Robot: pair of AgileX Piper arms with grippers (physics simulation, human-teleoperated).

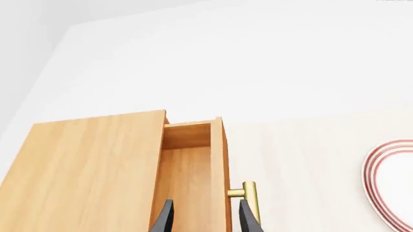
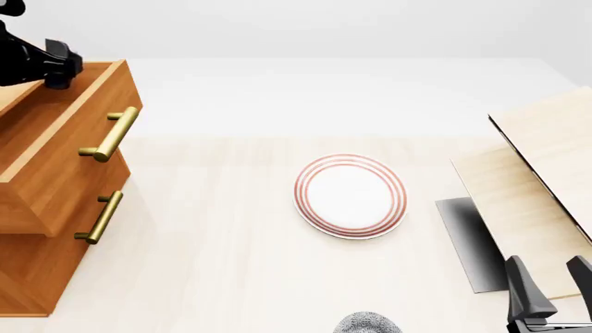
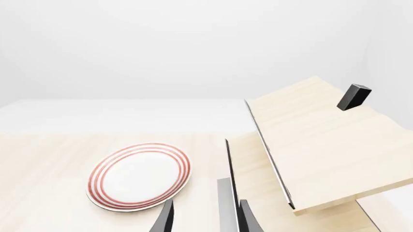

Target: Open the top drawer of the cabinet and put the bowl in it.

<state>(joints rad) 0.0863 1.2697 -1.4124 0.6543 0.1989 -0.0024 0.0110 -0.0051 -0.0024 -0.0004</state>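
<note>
The orange-brown cabinet (image 2: 28, 277) stands at the table's left edge. Its top drawer (image 2: 69, 159) is pulled out past the two lower ones, brass handle (image 2: 111, 135) on its front. In the left wrist view the drawer (image 1: 190, 169) shows a bare wooden inside. My left gripper (image 1: 206, 220) is open above it, one finger over the inside and the other over the handle (image 1: 250, 198). From the front this gripper (image 2: 57, 68) hovers over the drawer's far end. The speckled bowl (image 2: 368, 324) peeks in at the near table edge. My right gripper (image 2: 548, 277) is open and empty to the bowl's right.
A white plate with red rings (image 2: 350, 195) lies at the table's middle, also in the right wrist view as the plate (image 3: 139, 175). Pale wooden boards (image 2: 545, 159) lean at the right, with a small black block (image 3: 353, 96) on the upper one.
</note>
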